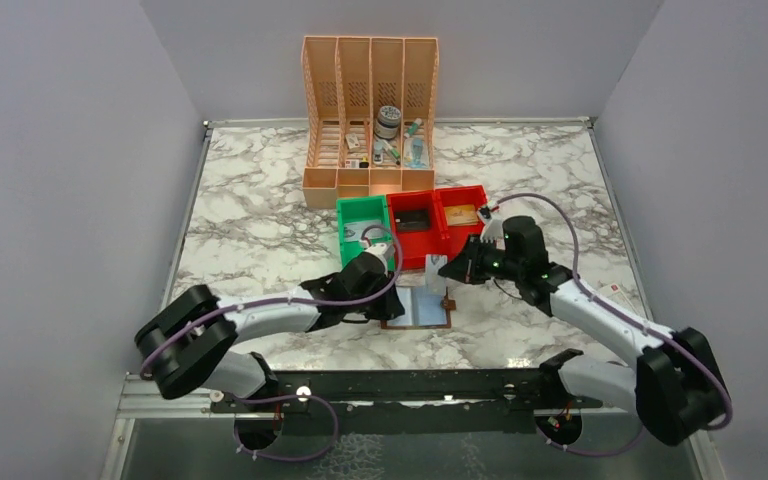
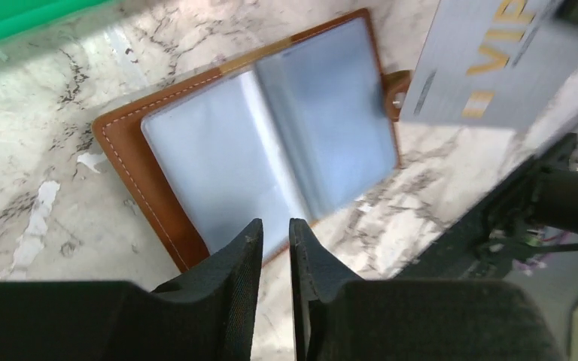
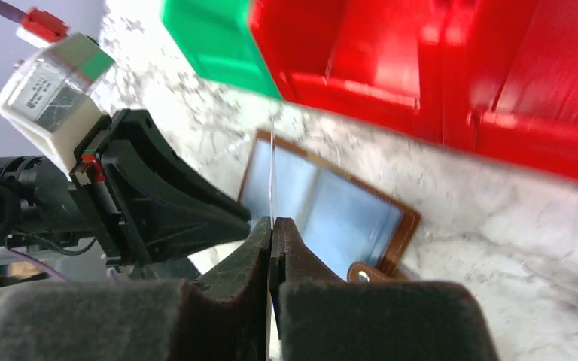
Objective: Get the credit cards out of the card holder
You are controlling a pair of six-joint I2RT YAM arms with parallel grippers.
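The brown card holder (image 1: 415,312) lies open on the marble, its pale blue sleeves up; it also shows in the left wrist view (image 2: 132,147) and the right wrist view (image 3: 409,219), snap tab (image 3: 361,272) to the right. My right gripper (image 1: 448,270) (image 3: 272,220) is shut on a grey credit card marked VIP in gold (image 2: 489,60), seen edge-on (image 3: 272,165) and held above the holder's right side. My left gripper (image 1: 390,298) (image 2: 275,223) hovers at the holder's left edge. Its jaws stand a narrow gap apart with nothing between them.
Just behind the holder stand a green bin (image 1: 363,228) and two red bins (image 1: 415,225); the right one holds a tan card (image 1: 460,215). A peach file organiser (image 1: 370,110) stands at the back. The two arms are close together over the holder.
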